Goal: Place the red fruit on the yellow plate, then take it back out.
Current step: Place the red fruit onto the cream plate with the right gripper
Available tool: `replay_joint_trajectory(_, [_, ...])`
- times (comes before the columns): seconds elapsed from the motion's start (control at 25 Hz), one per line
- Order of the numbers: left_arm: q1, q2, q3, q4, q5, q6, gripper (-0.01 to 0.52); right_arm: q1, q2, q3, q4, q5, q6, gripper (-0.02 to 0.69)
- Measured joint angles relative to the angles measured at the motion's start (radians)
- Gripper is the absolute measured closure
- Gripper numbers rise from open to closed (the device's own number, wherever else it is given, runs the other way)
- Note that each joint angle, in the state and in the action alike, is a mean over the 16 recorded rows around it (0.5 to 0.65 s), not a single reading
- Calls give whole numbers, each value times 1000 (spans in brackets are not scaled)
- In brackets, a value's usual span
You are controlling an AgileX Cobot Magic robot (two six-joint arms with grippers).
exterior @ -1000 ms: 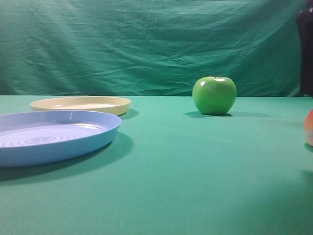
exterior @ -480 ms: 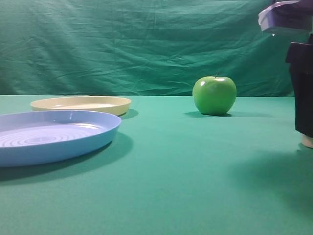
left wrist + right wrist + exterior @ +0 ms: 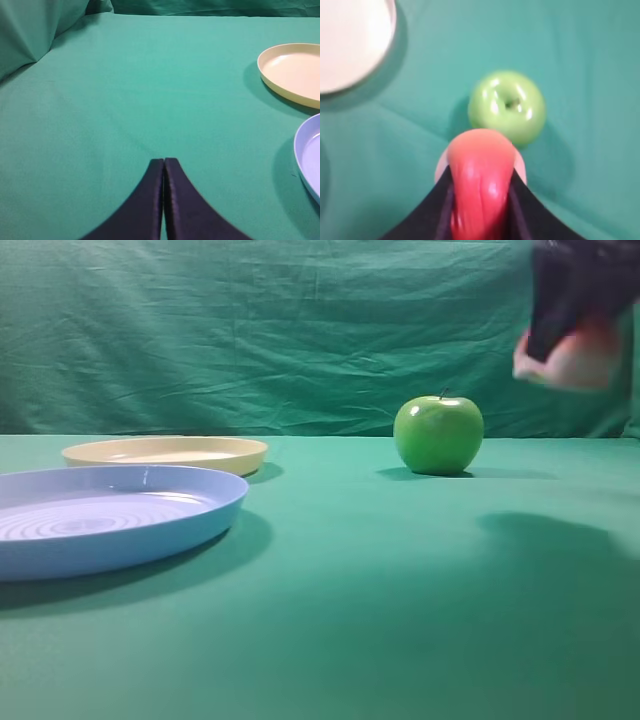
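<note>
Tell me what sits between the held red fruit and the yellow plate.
In the right wrist view, only bare green cloth lies between the red fruit, held in the right gripper, and the yellow plate; the green apple lies off to one side.

This is a staged robot test setup, a lab or studio corner, not a lived-in room. A green cloth covers the whole table (image 3: 350, 580), and a second, creased green cloth backdrop (image 3: 260, 330) hangs straight behind it, closing off everything beyond. Only a few plain props are set out, well apart: a pale yellow plate (image 3: 165, 453), a light-blue plate (image 3: 110, 520) with concentric rings, and a glossy green apple (image 3: 438, 435). Cameras ride on the arms themselves: the left wrist view looks down past a dark left hand (image 3: 164, 165) onto the cloth, where the backdrop folds at the table's far edge.
</note>
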Motion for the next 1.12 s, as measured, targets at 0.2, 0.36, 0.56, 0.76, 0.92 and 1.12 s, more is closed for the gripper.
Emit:
replay_joint_trajectory(0.2, [0, 0, 0, 0, 0, 0, 514, 87, 148, -218, 26, 7, -42, 495])
replay_joint_trajectory(0.36, [0, 0, 0, 0, 0, 0, 514, 151, 294, -370, 36, 4, -67, 495])
replay_joint_trajectory(0.56, [0, 0, 0, 0, 0, 0, 514, 203, 466, -509, 65, -28, -110, 495])
replay_joint_trajectory(0.76, [0, 0, 0, 0, 0, 0, 514, 229, 593, -585, 114, -79, -169, 495])
replay_joint_trajectory(0.92, [0, 0, 0, 0, 0, 0, 514, 239, 654, -607, 153, -120, -211, 454])
replay_joint_trajectory(1.12, [0, 0, 0, 0, 0, 0, 514, 246, 691, -612, 187, -155, -250, 315])
